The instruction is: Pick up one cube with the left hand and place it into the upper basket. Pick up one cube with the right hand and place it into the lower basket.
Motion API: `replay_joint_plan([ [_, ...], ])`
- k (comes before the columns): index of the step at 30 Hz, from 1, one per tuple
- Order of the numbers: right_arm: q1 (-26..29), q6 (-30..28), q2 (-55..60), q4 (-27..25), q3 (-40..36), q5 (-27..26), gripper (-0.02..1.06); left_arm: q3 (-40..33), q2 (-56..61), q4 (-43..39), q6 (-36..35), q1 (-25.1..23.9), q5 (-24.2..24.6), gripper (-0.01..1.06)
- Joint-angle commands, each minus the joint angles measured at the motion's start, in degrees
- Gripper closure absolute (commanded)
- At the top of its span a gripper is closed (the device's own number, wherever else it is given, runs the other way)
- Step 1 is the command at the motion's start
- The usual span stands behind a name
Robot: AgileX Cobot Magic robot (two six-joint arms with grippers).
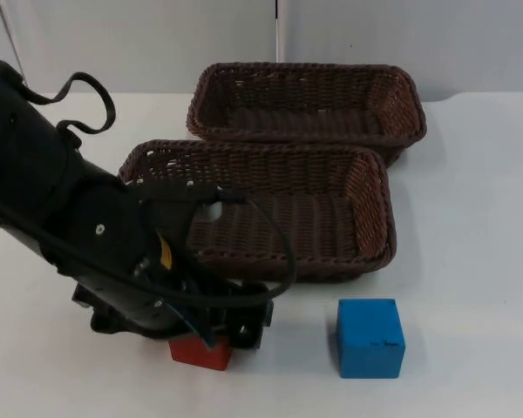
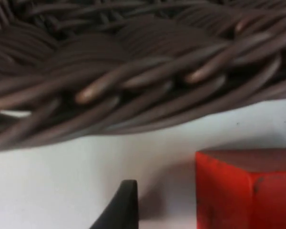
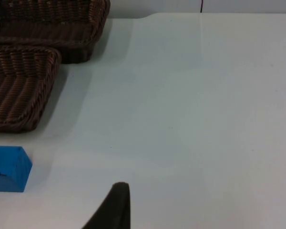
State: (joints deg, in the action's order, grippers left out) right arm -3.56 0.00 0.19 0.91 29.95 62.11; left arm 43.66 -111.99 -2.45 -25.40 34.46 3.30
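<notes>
A red cube [image 1: 200,353] sits on the white table just in front of the lower basket [image 1: 375,235]. My left gripper [image 1: 213,335] is lowered right over it and hides most of it. In the left wrist view the red cube [image 2: 245,191] stands close by, below the woven wall of the lower basket [image 2: 133,81]. A blue cube [image 1: 370,338] stands free, to the right of the red one. The upper basket [image 1: 305,83] lies behind the lower one; nothing lies in either. My right gripper [image 3: 128,214] waits over bare table, well away from the blue cube [image 3: 7,169].
The two brown wicker baskets touch along their long sides. The left arm's black body covers the lower basket's left front corner. White table [image 1: 471,261] stretches out to the right of the baskets and the blue cube. The grey wall rises behind.
</notes>
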Motion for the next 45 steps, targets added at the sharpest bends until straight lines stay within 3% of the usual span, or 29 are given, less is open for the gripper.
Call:
replay_joint_plan([
  [1, 0.3, -0.85, -0.19, 0.09, -0.38, -0.41, -0.01, 0.17, -0.13, -0.07, 0.03, 0.32, -1.22, 0.13],
  [2, 0.3, -0.85, -0.19, 0.09, -0.38, -0.41, -0.01, 0.17, -0.13, -0.07, 0.03, 0.32, -1.22, 0.13],
  [5, 0.3, -0.85, -0.19, 0.09, -0.38, -0.41, -0.01, 0.17, -0.13, 0.3, 0.03, 0.32, -0.58, 0.43],
  [6, 0.3, -0.85, -0.19, 0.09, -0.38, -0.41, -0.01, 0.17, -0.13, 0.3, 0.03, 0.32, -0.58, 0.43],
  [7, 0.3, -0.85, -0.19, 0.09, -0.38, -0.41, -0.01, 0.17, 0.0, 0.3, 0.03, 0.32, 0.94, 0.65],
  [10, 0.3, -0.85, -0.19, 0.09, -0.38, -0.41, -0.01, 0.17, 0.12, -0.23, 0.03, 0.32, 4.73, 1.05],
  [16, 0.3, -0.85, -0.19, 0.09, -0.38, -0.41, -0.01, 0.06, 3.26, -0.34, 0.03, 0.32, 10.65, 1.05],
  [32, 0.3, -0.85, -0.19, 0.09, -0.38, -0.41, -0.01, 0.06, 26.09, -1.21, 2.27, 0.32, 18.36, 1.05],
  [45, 0.3, -0.85, -0.19, 0.09, -0.38, -0.41, -0.01, 0.06, 28.83, -2.68, 4.21, 0.32, 18.6, 1.05],
])
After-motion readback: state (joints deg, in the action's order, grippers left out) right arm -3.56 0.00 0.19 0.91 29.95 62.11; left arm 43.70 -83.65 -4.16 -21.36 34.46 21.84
